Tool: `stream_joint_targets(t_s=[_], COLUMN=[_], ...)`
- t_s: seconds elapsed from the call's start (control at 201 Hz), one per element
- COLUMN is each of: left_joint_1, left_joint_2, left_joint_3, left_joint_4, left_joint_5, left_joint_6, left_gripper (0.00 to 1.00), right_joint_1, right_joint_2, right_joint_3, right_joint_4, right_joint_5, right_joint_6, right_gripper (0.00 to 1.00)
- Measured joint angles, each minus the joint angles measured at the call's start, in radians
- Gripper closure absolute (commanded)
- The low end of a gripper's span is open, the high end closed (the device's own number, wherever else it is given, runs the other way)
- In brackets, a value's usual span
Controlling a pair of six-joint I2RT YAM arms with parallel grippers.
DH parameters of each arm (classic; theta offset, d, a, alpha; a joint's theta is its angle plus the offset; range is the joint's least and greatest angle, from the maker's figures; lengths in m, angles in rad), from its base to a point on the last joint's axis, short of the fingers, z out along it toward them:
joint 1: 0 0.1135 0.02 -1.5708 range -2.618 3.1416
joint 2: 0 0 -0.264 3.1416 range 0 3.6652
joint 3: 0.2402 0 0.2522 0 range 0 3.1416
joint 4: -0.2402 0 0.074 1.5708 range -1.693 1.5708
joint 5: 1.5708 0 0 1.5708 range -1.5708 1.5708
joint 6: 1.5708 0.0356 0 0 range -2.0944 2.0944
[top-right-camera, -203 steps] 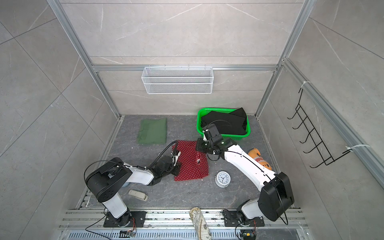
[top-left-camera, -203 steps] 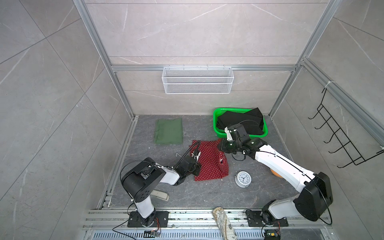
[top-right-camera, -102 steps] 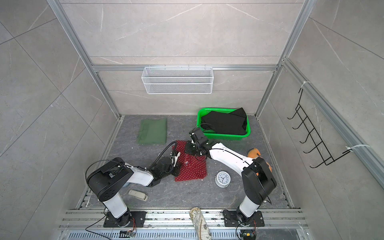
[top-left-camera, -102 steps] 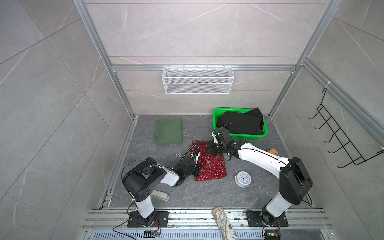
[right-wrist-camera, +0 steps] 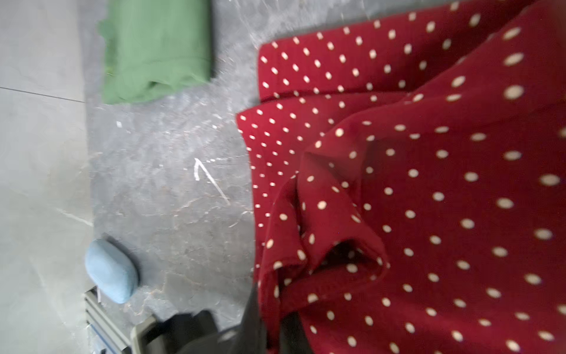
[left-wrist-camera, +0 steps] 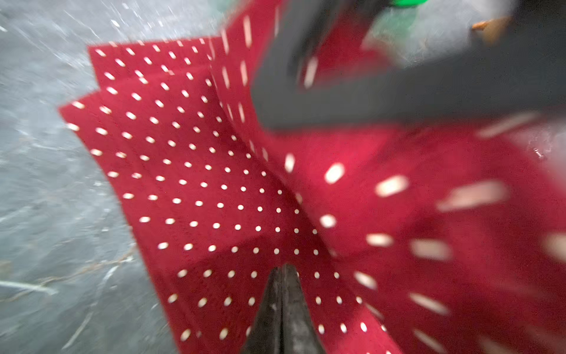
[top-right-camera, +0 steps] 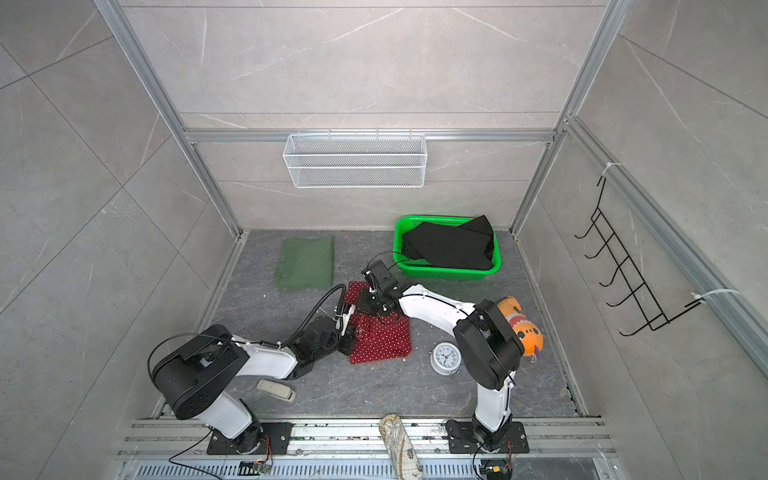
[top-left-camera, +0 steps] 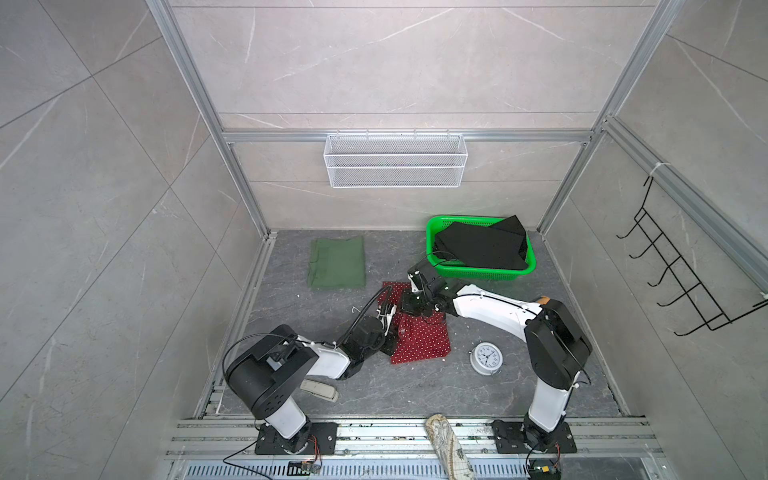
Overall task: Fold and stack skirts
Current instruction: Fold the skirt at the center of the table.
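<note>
left gripper (left-wrist-camera: 282, 271): fingers clenched, no gap at the seam. The tips sit on the red skirt (left-wrist-camera: 199, 171). The left wrist view is blurred, so you can't tell whether any cloth is pinched. In both top views the wrist hides these tips.
right gripper (right-wrist-camera: 272, 318): grasping the red skirt. In the right wrist view you see a bunched fold pass between the two dark fingers (right-wrist-camera: 252, 321). The top views show only the wrist over the cloth.
red skirt: on the floor, between and under both sets of fingers. The end at the left fingers lies flat (top-left-camera: 422, 338) and the end at the right fingers is lifted and rumpled.
olive green skirt (top-left-camera: 337, 262): folded flat, well apart from both sets of fingers. It also shows in the right wrist view (right-wrist-camera: 159, 49), not in the left.
black skirt (top-left-camera: 482, 247): in the green basket (top-left-camera: 484, 275), near the right fingers, not touching them.
orange plush fish (top-right-camera: 521, 326): plain in a top view. Where the right arm covers it, you get just a sliver (top-left-camera: 544, 298).
alarm clock (top-left-camera: 486, 358): near the red skirt, apart from all fingers. You see it in the top views only.
</note>
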State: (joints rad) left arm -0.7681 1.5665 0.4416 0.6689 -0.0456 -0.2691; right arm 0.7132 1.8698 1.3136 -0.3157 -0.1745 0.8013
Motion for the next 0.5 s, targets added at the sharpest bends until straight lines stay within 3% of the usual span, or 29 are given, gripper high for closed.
stream_joint_targets(t_s=[0.314, 0.503], left_joint_1=[0.003, 0.006], left_joint_2=[-0.324, -0.369], left_joint_3=[-0.047, -0.070], left_joint_4=[-0.154, -0.230], left_joint_5=[-0.068, -0.112], left_joint_6=[0.008, 0.007], left_gripper=[1.00, 1.00], right_joint_1=[0.006, 0.021], right_joint_2=[0.053, 0.086], right_joint_3=[0.022, 0.032], right_joint_4=[0.000, -0.001], right_joint_5=[-0.027, -0.051], right_joint_6=[-0.019, -0.049], right_gripper=[0.88, 0.72])
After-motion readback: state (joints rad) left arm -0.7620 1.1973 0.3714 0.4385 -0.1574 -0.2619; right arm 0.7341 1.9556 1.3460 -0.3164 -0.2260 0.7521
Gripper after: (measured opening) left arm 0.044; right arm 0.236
